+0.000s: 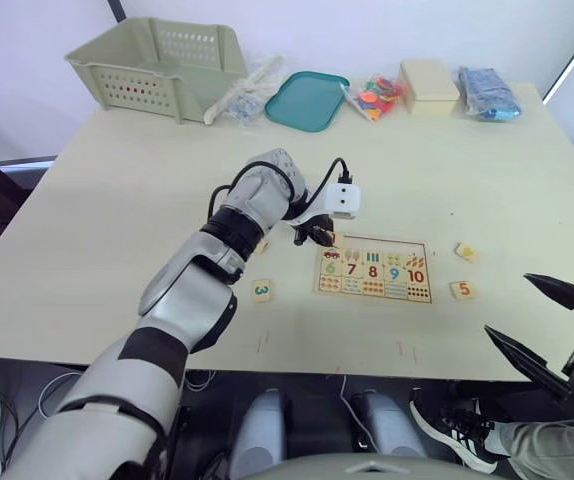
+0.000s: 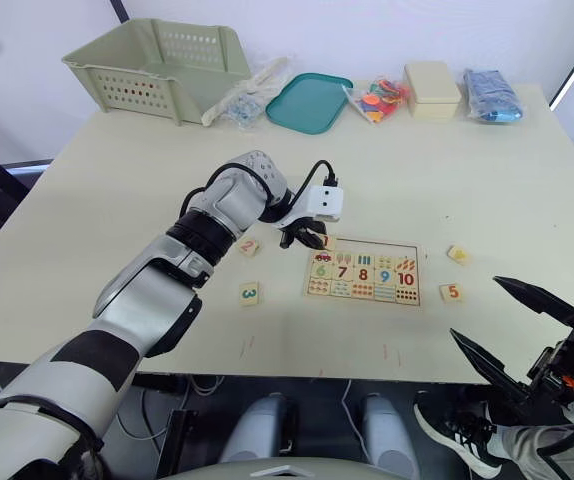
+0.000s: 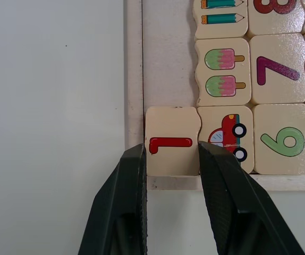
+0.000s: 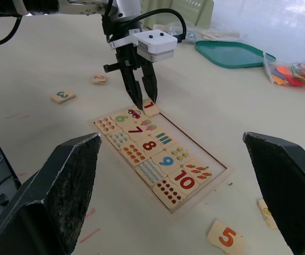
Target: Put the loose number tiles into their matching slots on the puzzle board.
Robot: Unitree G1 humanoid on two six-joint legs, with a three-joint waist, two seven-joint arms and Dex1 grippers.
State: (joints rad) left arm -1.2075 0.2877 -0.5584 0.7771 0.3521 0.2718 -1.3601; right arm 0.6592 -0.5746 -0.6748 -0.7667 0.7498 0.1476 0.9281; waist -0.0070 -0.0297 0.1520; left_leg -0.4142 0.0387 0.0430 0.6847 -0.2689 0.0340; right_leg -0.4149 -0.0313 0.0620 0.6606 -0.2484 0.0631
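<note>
At the puzzle board's (image 4: pixel 195 146) corner, the left hand (image 3: pixel 171 159) pinches tile 1 (image 3: pixel 172 141); right hand (image 4: pixel 174 186) gapes wide.

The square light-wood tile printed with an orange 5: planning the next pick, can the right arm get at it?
Probably yes: the orange 5 tile lies alone on the table, right of the board, and the open right gripper hovers nearby.

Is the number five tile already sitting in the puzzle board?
No, the five tile lies loose on the table, outside the puzzle board.
</note>
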